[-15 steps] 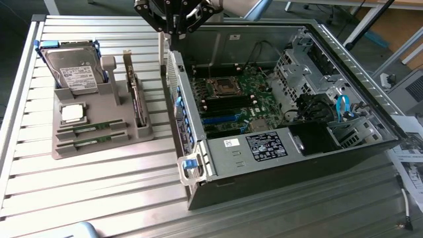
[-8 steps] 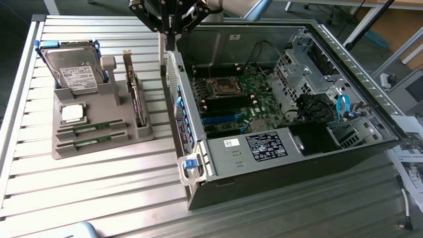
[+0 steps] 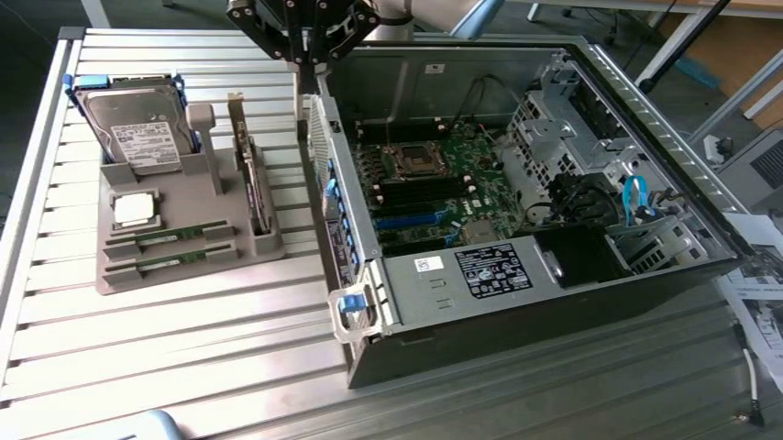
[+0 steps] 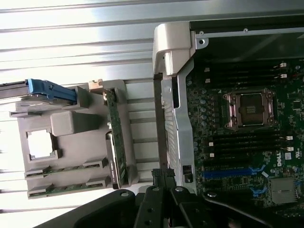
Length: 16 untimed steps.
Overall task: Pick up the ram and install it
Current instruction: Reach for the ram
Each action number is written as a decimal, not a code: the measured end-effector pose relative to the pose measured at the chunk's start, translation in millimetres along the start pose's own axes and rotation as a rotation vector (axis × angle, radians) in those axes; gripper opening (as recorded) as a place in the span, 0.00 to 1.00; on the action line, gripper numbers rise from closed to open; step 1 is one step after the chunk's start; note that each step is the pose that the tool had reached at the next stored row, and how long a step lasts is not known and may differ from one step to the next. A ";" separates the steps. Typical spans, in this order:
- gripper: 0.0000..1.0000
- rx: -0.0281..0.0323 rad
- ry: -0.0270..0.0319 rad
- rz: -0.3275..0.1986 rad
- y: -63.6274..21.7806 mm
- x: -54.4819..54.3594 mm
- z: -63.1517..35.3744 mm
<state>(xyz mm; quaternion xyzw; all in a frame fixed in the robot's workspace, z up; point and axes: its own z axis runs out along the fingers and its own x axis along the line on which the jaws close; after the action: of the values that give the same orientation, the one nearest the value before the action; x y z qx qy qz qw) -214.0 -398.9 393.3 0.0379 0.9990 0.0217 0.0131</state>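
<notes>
The tray (image 3: 183, 215) is grey, the ram sticks (image 3: 163, 239) green, the hard drive (image 3: 145, 133) blue-framed, the tabletop (image 3: 159, 357) ribbed silver, the computer case (image 3: 538, 316) black, its motherboard (image 3: 459, 160) green.

two thin green ram sticks (image 3: 168, 237) sit side by side in slots of the grey holder (image 3: 186, 213).

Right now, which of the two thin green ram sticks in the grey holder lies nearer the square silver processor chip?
The ram stick beside the square silver processor chip; the other ram stick lies one slot farther, at the grey holder's edge.
</notes>
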 end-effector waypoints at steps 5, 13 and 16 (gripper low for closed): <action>0.10 0.0000 -0.0001 0.000 -0.5 6.1 -0.1; 0.10 -0.0001 -0.0001 0.000 -1.0 13.1 -0.3; 0.10 0.0000 0.0000 0.000 -1.2 16.1 -0.5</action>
<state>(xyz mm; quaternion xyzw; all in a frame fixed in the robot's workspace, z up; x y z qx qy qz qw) -230.2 -398.9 393.3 0.0379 0.9990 0.0217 0.0130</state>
